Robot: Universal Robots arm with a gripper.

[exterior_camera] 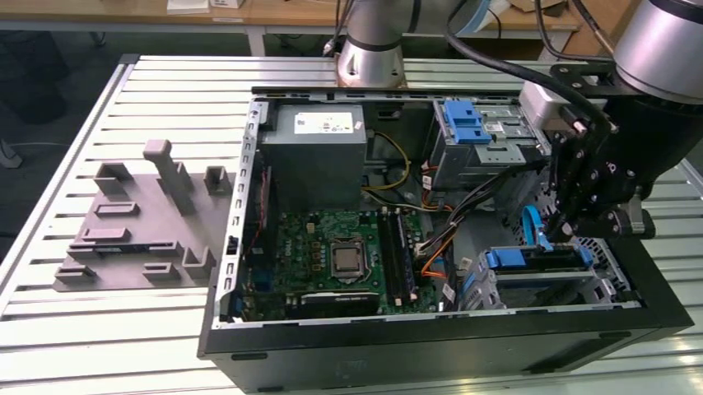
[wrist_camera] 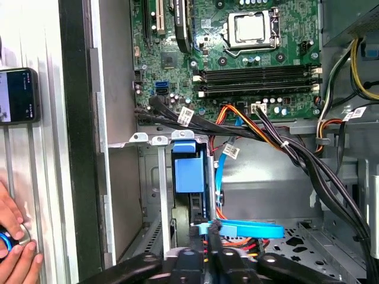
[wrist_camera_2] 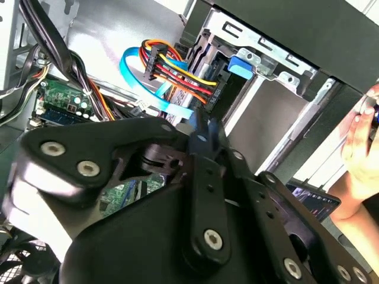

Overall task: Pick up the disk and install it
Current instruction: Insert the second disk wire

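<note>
- Disk (exterior_camera: 533,259) sits in the drive bay at the corner of the open computer case (exterior_camera: 439,346), on the exterior view's right; its blue carrier front faces the case interior.
- Gripper (exterior_camera: 565,230) hangs just above and beside that bay, close to the disk; contact with it cannot be confirmed.
- First wrist view: fingers (wrist_camera: 198,234) drawn close together, almost no gap. A light-blue flat cable (wrist_camera: 243,228) crosses right at their tips; cannot tell whether it is pinched. The disk's blue carrier (wrist_camera: 189,174) lies just beyond the tips, inside the metal cage.
- Second wrist view: red, yellow and orange wires (wrist_camera_2: 177,68) and the blue cable end at the bay next to the carrier's blue tab (wrist_camera_2: 240,66).
- Labels: white sticker on the grey power supply (exterior_camera: 318,156); small white tags on the cable bundle (wrist_camera: 186,115). Print illegible.
- Both wrist views add a person's hand (wrist_camera: 12,248) and a phone (wrist_camera: 18,94) lying outside the case wall.
- Exterior view adds a grey moulded fixture (exterior_camera: 143,222) on the slatted table (exterior_camera: 110,346), right beside the case.
</note>
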